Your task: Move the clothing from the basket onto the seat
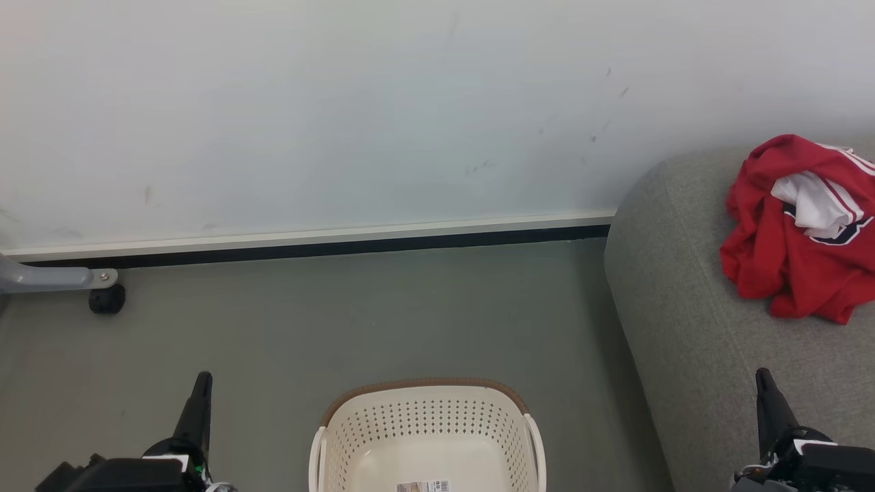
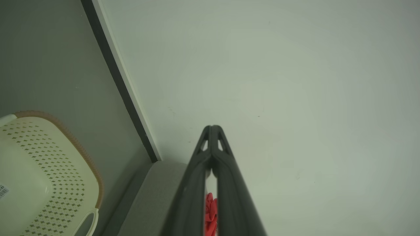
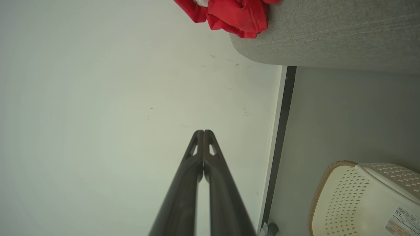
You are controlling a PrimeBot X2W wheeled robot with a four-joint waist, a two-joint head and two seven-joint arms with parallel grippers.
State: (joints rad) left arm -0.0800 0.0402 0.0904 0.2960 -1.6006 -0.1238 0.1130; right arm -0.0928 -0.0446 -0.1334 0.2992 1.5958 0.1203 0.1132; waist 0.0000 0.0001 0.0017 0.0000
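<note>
Both pinched together, empty: left gripper (image 1: 202,383), right gripper (image 1: 764,377) parked low either side of basket (image 1: 424,385). Basket bare inside, clothing (image 1: 779,260) heaped on seat (image 1: 683,307), so transfer looks finished.

Bright, even, diffuse light, soft faint shadows, sharp focus, wide-angle wrist-view distortion
</note>
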